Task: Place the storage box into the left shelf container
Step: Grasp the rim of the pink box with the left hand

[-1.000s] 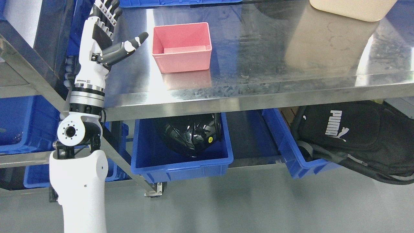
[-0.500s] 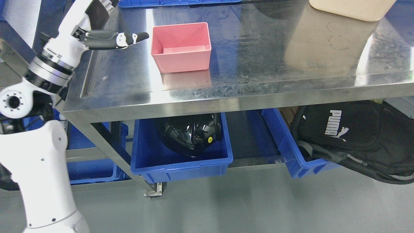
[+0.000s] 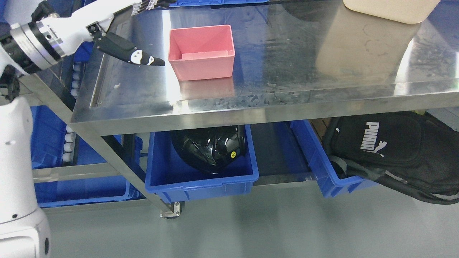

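My left robot hand (image 3: 118,39) is spread open and holds nothing, its thumb tip just beside the pink box (image 3: 201,52), which sits near the tabletop's (image 3: 287,82) far left corner. Grasping, lifting and placing it are all left.

A shiny steel table (image 3: 229,107) on casters stands on a smooth grey floor (image 3: 251,225), catching bright glare.
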Available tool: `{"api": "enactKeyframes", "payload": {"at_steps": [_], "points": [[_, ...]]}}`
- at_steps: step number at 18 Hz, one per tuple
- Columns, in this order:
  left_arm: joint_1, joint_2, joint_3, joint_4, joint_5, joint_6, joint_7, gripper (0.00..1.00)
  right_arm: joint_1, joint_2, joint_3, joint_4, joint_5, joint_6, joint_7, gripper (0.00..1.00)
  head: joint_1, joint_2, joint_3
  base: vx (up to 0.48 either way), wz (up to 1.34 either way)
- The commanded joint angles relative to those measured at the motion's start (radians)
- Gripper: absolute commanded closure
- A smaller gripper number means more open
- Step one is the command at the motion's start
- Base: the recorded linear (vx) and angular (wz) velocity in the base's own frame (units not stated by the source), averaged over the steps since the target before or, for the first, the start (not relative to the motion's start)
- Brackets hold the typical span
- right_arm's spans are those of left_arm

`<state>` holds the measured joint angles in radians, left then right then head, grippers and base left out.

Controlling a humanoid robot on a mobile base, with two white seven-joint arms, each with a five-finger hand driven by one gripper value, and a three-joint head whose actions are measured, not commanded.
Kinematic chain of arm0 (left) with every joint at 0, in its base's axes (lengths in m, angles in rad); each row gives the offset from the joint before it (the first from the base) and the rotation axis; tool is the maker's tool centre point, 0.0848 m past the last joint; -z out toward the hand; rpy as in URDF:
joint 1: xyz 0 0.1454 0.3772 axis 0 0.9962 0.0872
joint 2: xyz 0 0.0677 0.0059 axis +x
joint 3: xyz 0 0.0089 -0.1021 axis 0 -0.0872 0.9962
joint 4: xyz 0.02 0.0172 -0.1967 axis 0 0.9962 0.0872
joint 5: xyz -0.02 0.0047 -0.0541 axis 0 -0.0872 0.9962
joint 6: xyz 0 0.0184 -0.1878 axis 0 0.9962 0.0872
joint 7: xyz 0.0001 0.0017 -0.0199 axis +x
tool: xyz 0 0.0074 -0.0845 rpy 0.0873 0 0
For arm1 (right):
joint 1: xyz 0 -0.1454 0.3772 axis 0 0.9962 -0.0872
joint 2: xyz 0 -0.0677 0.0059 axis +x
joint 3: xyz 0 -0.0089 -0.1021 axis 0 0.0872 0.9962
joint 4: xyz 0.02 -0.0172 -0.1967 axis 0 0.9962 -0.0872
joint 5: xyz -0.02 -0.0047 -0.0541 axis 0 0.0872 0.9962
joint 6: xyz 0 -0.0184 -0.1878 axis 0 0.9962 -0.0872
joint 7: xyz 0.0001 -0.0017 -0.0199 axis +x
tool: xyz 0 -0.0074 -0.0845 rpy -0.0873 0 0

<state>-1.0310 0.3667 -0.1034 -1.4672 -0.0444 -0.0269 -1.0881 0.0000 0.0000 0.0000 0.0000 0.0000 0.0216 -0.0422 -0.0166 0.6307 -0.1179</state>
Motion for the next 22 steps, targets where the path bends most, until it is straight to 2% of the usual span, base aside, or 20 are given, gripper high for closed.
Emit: {"api": "enactKeyframes", "payload": {"at_steps": [1, 3, 7, 14, 19, 22], "points": [[-0.190, 0.026, -0.360, 0.226, -0.083, 0.071, -0.018, 0.02, 0.009, -0.017, -0.005, -0.017, 0.002, 0.000, -0.001, 0.00, 0.0000, 0.000, 0.000, 0.000, 0.00], [-0.225, -0.021, -0.398, 0.267, -0.071, 0.114, -0.032, 0.02, 0.009, -0.017, -0.005, -0.017, 0.002, 0.000, -0.001, 0.00, 0.0000, 0.000, 0.000, 0.000, 0.00], [-0.274, -0.048, -0.467, 0.301, -0.061, 0.194, -0.085, 0.04, 0.009, -0.017, -0.005, -0.017, 0.002, 0.000, -0.001, 0.00, 0.0000, 0.000, 0.000, 0.000, 0.00], [-0.308, -0.072, -0.515, 0.387, -0.164, 0.193, -0.087, 0.03, 0.009, -0.017, -0.005, -0.017, 0.002, 0.000, -0.001, 0.00, 0.0000, 0.000, 0.000, 0.000, 0.00], [-0.316, -0.074, -0.515, 0.390, -0.172, 0.193, -0.088, 0.04, 0.009, -0.017, -0.005, -0.017, 0.002, 0.000, -0.001, 0.00, 0.0000, 0.000, 0.000, 0.000, 0.00], [-0.319, -0.136, -0.513, 0.470, -0.189, 0.191, -0.087, 0.06, 0.009, -0.017, -0.005, -0.017, 0.002, 0.000, -0.001, 0.00, 0.0000, 0.000, 0.000, 0.000, 0.00]]}}
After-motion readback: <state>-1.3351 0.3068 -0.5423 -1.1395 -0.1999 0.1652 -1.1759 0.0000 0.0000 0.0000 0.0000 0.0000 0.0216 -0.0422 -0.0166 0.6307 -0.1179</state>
